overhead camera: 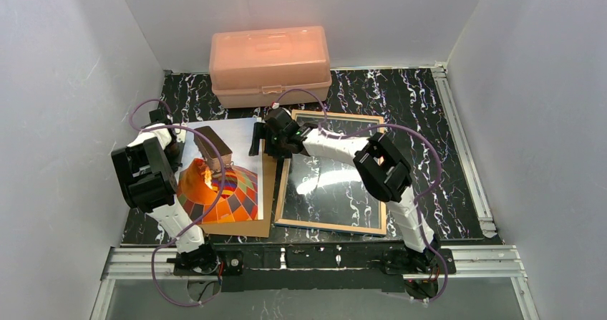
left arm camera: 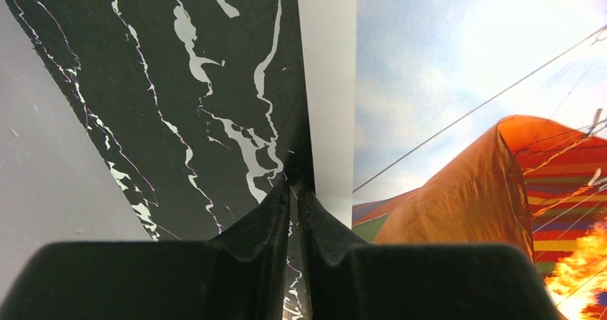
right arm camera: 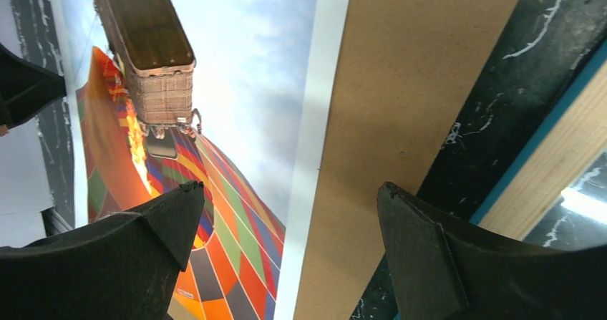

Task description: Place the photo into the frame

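Note:
The photo (overhead camera: 223, 173), an orange chequered balloon on blue sky, lies face up on the brown backing board (overhead camera: 267, 191), overhanging it to the left. My left gripper (overhead camera: 175, 142) stands at the photo's left white border (left arm camera: 329, 84). Its jaws (left arm camera: 295, 189) are shut to a thin slit at that edge, and no paper shows between them. My right gripper (overhead camera: 256, 139) hangs open over the photo's right border and the board (right arm camera: 401, 84), its tips (right arm camera: 290, 187) straddling both. The frame (overhead camera: 329, 225) lies to the right, wood back up, its blue rim (right arm camera: 533, 144) showing at the edge.
A peach plastic box (overhead camera: 270, 64) stands at the back, behind the photo and frame. White walls close in on the left, back and right. A metal rail (overhead camera: 465, 148) runs along the table's right side.

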Controlling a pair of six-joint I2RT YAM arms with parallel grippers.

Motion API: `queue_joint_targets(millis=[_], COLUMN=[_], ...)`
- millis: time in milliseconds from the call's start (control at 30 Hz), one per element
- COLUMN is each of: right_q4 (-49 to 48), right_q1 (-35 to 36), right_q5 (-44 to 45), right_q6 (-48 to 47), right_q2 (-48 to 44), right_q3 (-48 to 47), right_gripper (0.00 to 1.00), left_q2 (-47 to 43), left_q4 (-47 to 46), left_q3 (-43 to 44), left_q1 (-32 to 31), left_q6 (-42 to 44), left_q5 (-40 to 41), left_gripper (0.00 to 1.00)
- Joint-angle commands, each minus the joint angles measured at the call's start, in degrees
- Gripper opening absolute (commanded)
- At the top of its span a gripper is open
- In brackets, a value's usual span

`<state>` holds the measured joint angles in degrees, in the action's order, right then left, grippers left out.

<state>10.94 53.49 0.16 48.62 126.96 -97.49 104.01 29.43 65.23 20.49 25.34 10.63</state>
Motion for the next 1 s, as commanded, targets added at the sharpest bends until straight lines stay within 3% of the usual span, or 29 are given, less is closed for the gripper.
queue_joint_targets(millis=[0,533,967], right_q4=[2.5,1.8,-3.9], right_q1=[0.4,1.6,2.4], right_q5=[1.1,0.3,-6.7], right_q6=[-2.4,0.4,8.7], right_q2=[1.0,4.4,7.0], right_q3=[-1.9,-3.4,-1.9], right_gripper=[0.99,0.99,0.99], left_q2=[1.0,1.7,3.0], left_q4=[2.6,2.5,4.4], left_q3=[-2.2,-2.2,-1.2], left_q1=[-0.3,-0.3,-0.5], left_q6=[-0.9,-0.9,-3.1], left_q5=[-4.7,-5.4,-8.4], left_gripper=[0.09,0.09,0.07])
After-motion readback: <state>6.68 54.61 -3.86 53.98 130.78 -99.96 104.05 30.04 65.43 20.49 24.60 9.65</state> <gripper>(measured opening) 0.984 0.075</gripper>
